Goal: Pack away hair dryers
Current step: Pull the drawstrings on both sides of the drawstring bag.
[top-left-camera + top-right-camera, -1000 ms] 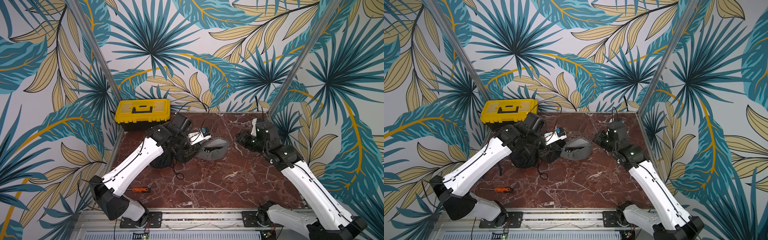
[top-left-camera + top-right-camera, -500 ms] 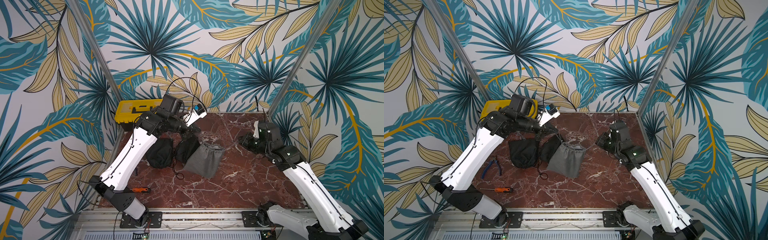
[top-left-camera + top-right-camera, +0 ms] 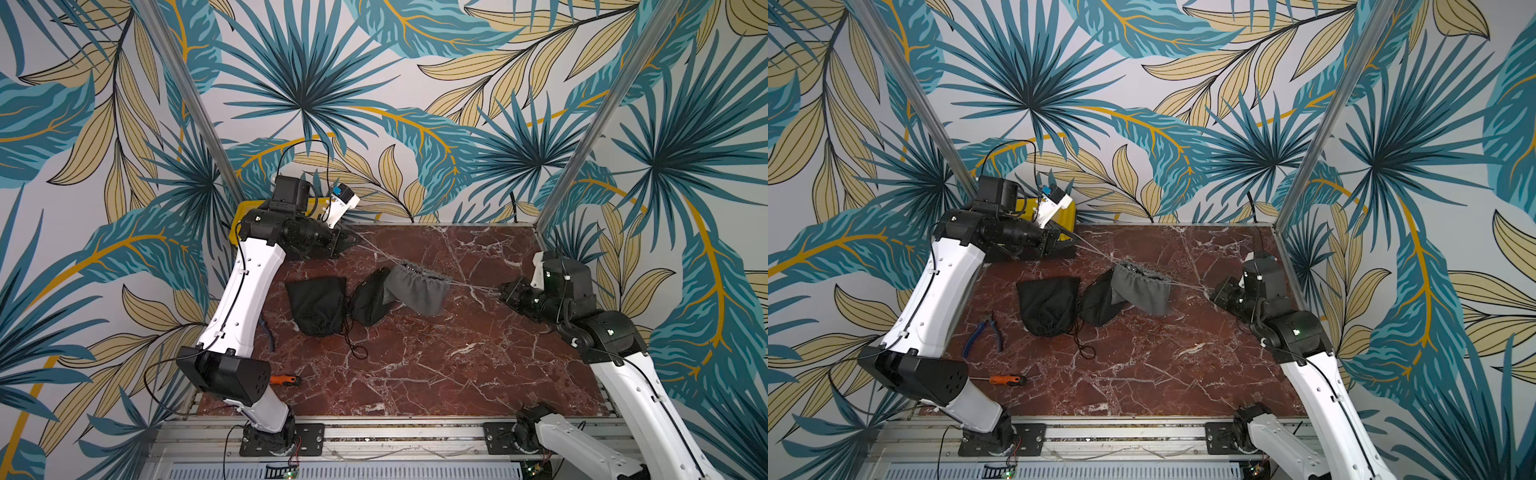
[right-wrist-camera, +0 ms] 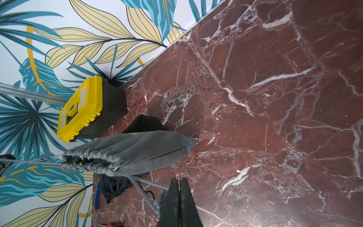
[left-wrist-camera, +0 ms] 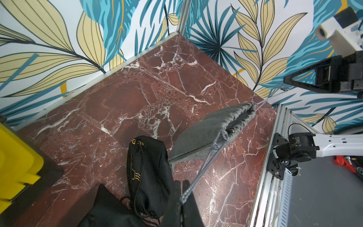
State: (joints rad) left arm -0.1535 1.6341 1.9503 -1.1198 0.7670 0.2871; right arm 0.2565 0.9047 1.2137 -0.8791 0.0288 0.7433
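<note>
cinching step: the left jaws and right jaws, both pinched shut on the grey pouch's [image 3: 417,291] drawstrings [image 5: 202,167], hold it strung between them over the tabletop [image 3: 415,374]. no hair dryers show; they are presumably bagged. next move: release and lay it by the black pouches [image 3: 318,305].
</note>
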